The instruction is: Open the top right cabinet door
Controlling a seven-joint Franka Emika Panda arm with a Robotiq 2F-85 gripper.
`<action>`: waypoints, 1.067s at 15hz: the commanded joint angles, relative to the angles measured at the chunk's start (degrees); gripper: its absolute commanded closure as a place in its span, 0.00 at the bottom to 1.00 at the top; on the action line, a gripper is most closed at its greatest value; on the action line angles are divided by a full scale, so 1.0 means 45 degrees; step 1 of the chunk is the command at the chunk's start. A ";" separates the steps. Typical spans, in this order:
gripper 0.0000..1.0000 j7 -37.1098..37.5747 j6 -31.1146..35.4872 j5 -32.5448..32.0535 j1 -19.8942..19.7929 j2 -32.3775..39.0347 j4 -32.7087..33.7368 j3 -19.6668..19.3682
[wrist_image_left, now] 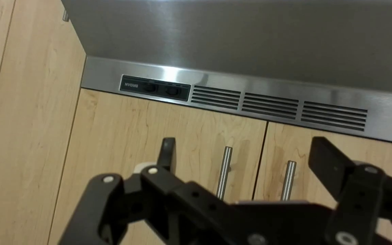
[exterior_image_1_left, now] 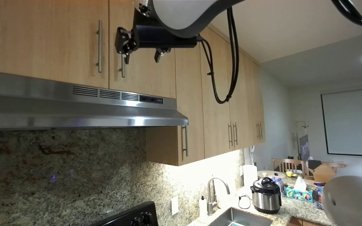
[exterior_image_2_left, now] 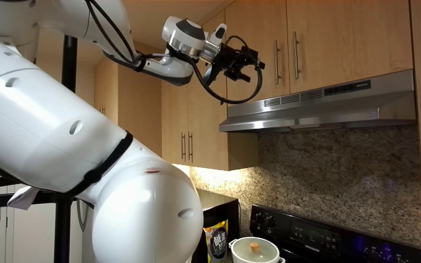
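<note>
The top right cabinet door [exterior_image_1_left: 149, 80] is short, light maple and shut above the hood. It also shows shut in an exterior view [exterior_image_2_left: 353, 36] and in the wrist view [wrist_image_left: 114, 136]. Its slim vertical steel handle [exterior_image_2_left: 295, 54] is near its left edge. In an exterior view my gripper hides the top of this handle [exterior_image_1_left: 123, 70]. My gripper [wrist_image_left: 247, 158] is wide open and empty, apart from the handles. In the wrist view, which stands upside down, this handle [wrist_image_left: 224, 173] and the neighbouring door's handle [wrist_image_left: 288, 182] show between the fingers, their far ends hidden by the gripper body.
The steel range hood [exterior_image_1_left: 105, 110] juts out below the short doors. The matching left short door [exterior_image_2_left: 254, 44] is shut, handle near its right edge. A taller narrow maple door [exterior_image_1_left: 190, 110] stands to the right. Black cables [exterior_image_2_left: 210, 87] loop from the wrist. A pot [exterior_image_2_left: 255, 252] stands below.
</note>
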 commanded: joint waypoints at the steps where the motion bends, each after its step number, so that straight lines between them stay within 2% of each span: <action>1: 0.00 0.0432 0.0700 -0.0167 -0.0892 0.0463 0.0867 0.0254; 4: 0.00 0.0836 0.0737 0.0086 -0.1602 0.0973 0.1818 0.0544; 7: 0.00 0.0852 0.0293 0.0238 -0.1729 0.1767 0.2621 0.0750; 10: 0.00 0.0022 -0.0807 0.0658 -0.0940 0.3215 0.3705 0.0560; 16: 0.00 0.0632 -0.1160 -0.0442 -0.0998 0.4976 0.5091 0.0819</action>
